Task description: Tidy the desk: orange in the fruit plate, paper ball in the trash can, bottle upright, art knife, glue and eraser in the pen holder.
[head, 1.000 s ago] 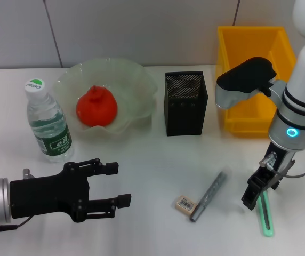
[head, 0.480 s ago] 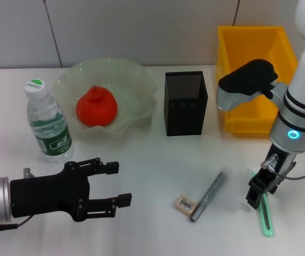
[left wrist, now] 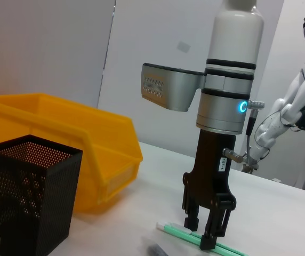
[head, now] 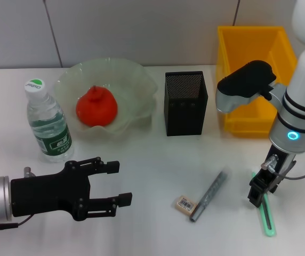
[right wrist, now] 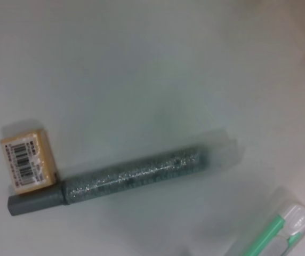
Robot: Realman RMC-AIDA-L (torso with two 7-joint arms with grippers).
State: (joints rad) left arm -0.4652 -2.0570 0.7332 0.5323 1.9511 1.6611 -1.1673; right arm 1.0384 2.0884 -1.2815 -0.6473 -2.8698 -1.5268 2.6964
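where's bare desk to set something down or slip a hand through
Bare desk lies between the pen holder and the left gripper, and in front of the trash can. It is crowded at front right: eraser, art knife and glue lie together, with the right gripper over the art knife.

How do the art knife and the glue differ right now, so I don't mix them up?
The glue is a grey, glittery bar; the art knife is a translucent green stick with a white end. The glue lies free in the middle of the table, one end beside the eraser, while the art knife lies under the right hand, whose fingers straddle it. Both are slim, pen-length and flat on the table, outside the pen holder.
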